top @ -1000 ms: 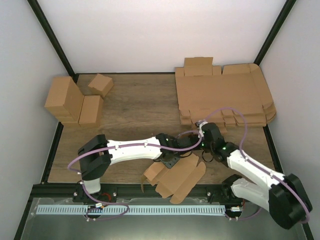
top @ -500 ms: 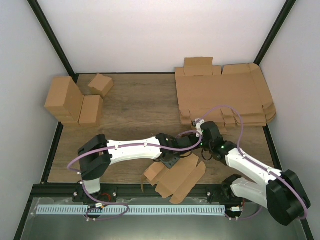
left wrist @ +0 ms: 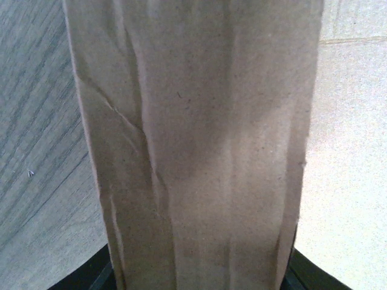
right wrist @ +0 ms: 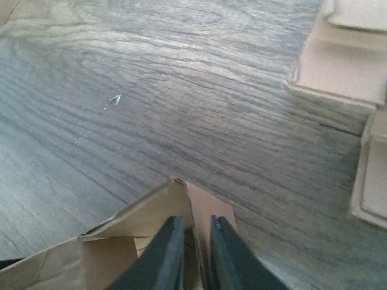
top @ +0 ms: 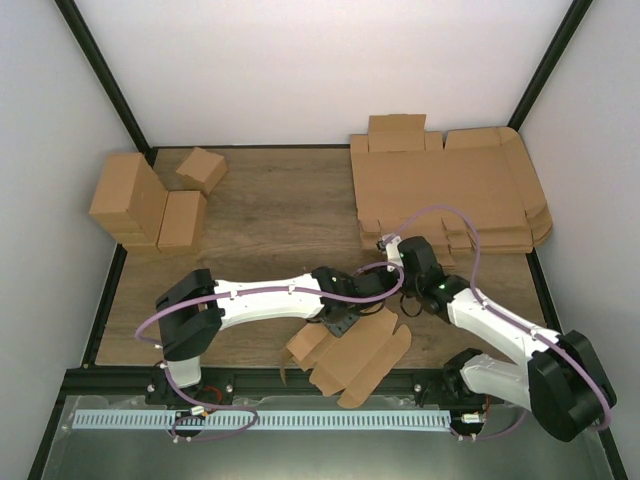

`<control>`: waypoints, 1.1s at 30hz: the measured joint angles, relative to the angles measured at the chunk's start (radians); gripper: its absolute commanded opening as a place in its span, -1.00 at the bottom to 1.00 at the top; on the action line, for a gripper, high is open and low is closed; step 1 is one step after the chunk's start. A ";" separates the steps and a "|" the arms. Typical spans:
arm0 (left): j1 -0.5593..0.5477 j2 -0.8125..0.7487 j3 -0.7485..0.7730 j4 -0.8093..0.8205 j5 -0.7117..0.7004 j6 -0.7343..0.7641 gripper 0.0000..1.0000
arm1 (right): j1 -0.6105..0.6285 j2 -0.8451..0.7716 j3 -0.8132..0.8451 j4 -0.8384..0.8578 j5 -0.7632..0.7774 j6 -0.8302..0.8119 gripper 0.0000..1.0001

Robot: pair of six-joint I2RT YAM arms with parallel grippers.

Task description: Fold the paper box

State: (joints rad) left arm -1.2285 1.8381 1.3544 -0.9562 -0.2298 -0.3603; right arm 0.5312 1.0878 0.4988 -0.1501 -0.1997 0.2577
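Left wrist: creased brown paper box [left wrist: 193,151], grained wood table [left wrist: 36,90]

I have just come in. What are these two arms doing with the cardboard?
Both arms are working on the paper box, which lies partly folded, flaps open, at the near edge of the table. The left gripper holds one of its panels; the right gripper pinches the corner of a flap. A pile of flat sheets at the far right and some folded boxes at the far left are untouched.

Robot lab enclosure, white walls [top: 320,70] (black frame [top: 108,80])
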 measured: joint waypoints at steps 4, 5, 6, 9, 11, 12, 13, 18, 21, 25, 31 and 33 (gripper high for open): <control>0.002 0.000 0.000 -0.002 -0.003 0.002 -0.11 | 0.000 0.018 0.033 -0.030 -0.033 0.013 -0.95; 0.004 0.000 0.000 -0.003 -0.004 0.003 -0.11 | 0.000 0.020 0.037 -0.039 -0.036 0.018 -0.96; 0.006 0.000 0.000 -0.006 -0.005 0.004 -0.11 | 0.000 0.022 0.041 -0.050 -0.039 0.024 -0.98; 0.011 0.000 0.000 -0.008 -0.006 0.006 -0.12 | -0.001 0.024 0.050 -0.070 -0.044 0.040 -0.99; 0.016 0.000 0.000 -0.010 -0.006 0.009 -0.12 | -0.001 0.024 0.055 -0.082 -0.045 0.054 -0.99; 0.018 0.000 0.000 -0.010 -0.005 0.011 -0.12 | -0.001 0.024 0.058 -0.088 -0.045 0.058 -0.99; 0.020 0.000 0.000 -0.011 -0.006 0.014 -0.11 | -0.001 0.024 0.061 -0.096 -0.044 0.064 -0.99; 0.037 -0.001 -0.001 -0.013 -0.008 0.024 -0.11 | 0.000 0.027 0.093 -0.151 -0.042 0.084 -0.99; 0.050 -0.001 -0.002 -0.014 -0.012 0.026 -0.11 | 0.007 0.040 0.126 -0.196 -0.039 0.104 -0.99; 0.056 -0.001 -0.003 -0.015 -0.011 0.029 -0.11 | 0.017 0.050 0.155 -0.243 -0.032 0.142 -0.99; 0.056 -0.001 -0.003 -0.016 -0.005 0.032 -0.12 | 0.024 0.037 0.161 -0.278 -0.042 0.217 -0.99; 0.056 -0.001 -0.003 -0.017 -0.001 0.032 -0.12 | 0.028 0.032 0.161 -0.282 -0.043 0.242 -0.99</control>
State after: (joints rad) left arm -1.1721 1.8370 1.3510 -0.9733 -0.2306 -0.3286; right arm 0.5591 1.1198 0.6594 -0.4324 -0.2428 0.4999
